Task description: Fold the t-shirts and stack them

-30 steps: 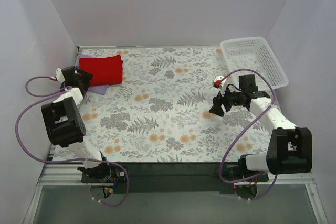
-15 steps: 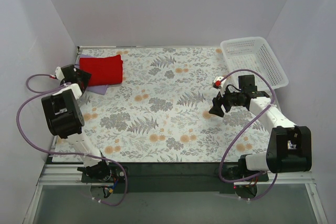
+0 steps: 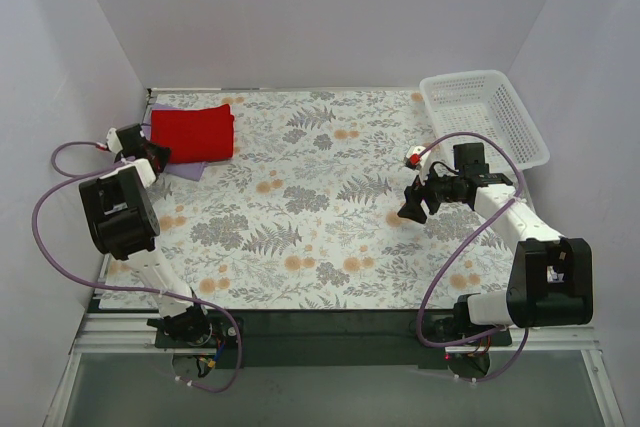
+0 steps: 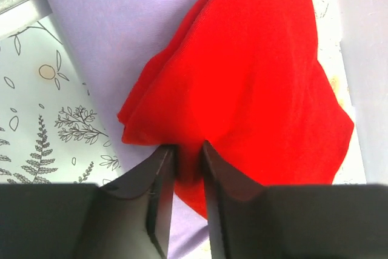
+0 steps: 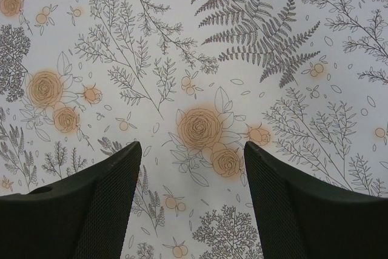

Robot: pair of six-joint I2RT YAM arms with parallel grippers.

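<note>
A folded bright red t-shirt (image 3: 195,132) lies at the far left of the table on top of a pale lilac t-shirt (image 3: 188,169), whose edge sticks out below it. My left gripper (image 3: 155,153) is at the red shirt's near left corner. In the left wrist view its jaws stand close together, pinching a fold of the red t-shirt (image 4: 254,83) over the lilac t-shirt (image 4: 115,16); the left gripper (image 4: 189,150) is shut on that fold. My right gripper (image 3: 412,205) hovers over the right side of the table, open and empty (image 5: 191,150).
A white lattice basket (image 3: 484,115) stands at the far right corner. The flower-printed tablecloth (image 3: 320,207) covers the table. Grey walls close in the left, back and right sides. A purple cable (image 3: 60,162) loops beside the left arm.
The left gripper has closed its jaws on the red shirt's corner and the arm shifted slightly back and left. The right arm has not moved.
</note>
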